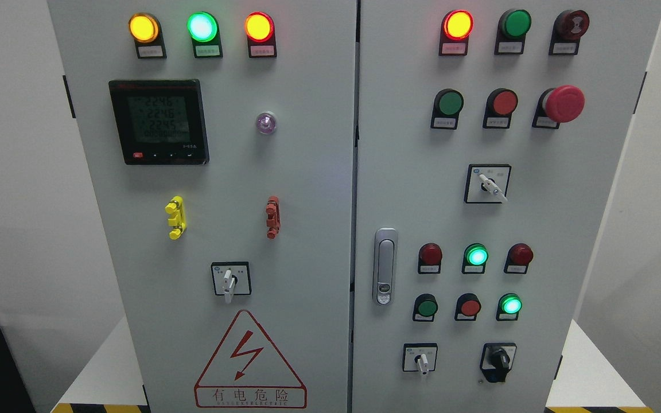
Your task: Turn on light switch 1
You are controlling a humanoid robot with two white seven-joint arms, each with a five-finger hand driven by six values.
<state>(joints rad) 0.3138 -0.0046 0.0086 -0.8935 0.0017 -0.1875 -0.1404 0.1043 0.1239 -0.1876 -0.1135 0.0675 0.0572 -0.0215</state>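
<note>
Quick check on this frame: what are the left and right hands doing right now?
Left hand: not in view, so its state cannot be told.
Right hand: not in view either; only the control cabinet shows.

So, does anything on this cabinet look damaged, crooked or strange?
Nothing looks damaged or spilled. Only the rotary switch on the right door stands out: its lever is tilted to the lower right, while the levers of the left door's switch and the lower switch point about straight down. No robot hand is in view.

digital meter (159,121), red mushroom button (563,103)
</note>
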